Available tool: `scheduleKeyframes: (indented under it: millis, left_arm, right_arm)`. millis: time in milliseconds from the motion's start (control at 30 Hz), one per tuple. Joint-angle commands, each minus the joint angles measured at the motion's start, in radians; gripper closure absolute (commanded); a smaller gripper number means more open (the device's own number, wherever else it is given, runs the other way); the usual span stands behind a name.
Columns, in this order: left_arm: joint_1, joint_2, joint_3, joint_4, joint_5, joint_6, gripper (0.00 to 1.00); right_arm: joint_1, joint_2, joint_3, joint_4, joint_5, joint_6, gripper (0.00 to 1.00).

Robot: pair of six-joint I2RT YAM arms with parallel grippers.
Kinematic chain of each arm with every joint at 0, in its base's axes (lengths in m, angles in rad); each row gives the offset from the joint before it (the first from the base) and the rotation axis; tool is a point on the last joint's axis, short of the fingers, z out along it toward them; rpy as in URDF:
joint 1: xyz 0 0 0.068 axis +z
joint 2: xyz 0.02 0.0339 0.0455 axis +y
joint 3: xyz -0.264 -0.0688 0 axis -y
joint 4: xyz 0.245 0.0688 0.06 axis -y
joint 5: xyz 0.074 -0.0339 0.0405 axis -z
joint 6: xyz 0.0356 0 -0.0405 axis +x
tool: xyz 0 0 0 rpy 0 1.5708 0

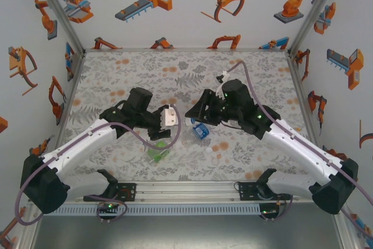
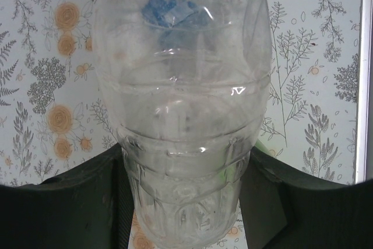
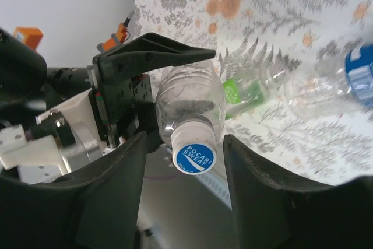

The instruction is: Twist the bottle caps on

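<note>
Floral table (image 1: 145,74), robot-print walls (image 1: 186,27), possibly paper

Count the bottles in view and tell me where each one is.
3. The plain clear bottle is held in the left tool; the green-label bottle and blue-label bottle lie on the table. None seems hidden.

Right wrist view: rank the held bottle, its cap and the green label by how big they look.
1. held bottle
2. cap
3. green label, nearly cap-sized here but lying farther off, so unsure
</note>
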Motion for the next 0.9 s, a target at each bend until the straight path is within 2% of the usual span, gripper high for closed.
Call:
scheduleKeyframes:
  millis: [0,233,433,567,633,867]
  left_arm:
    - [0.006,-0.007,0.016,0.012,0.044,0.006,1.00]
    - [0.030,-0.010,0.030,0.000,0.110,0.009,1.00]
    - [0.035,-0.019,0.033,-0.017,0.171,0.025,1.00]
    - [0.035,-0.023,0.033,-0.025,0.203,0.038,1.00]
    - [0.035,-0.023,0.035,-0.028,0.211,0.040,1.00]
    - [0.037,-0.021,0.035,-0.031,0.224,0.043,1.00]
  right_arm:
    - [0.005,-0.054,0.035,0.060,0.014,-0.300,0.47]
    - [0.004,-0.082,0.040,0.111,-0.206,-0.789,0.47]
    - [0.004,-0.082,0.034,0.054,-0.386,-1.211,0.45]
    - [0.005,-0.081,0.023,0.015,-0.452,-1.430,0.44]
    - [0.004,-0.086,0.005,0.026,-0.461,-1.490,0.44]
    - [0.005,-0.068,-0.038,0.087,-0.454,-1.504,0.49]
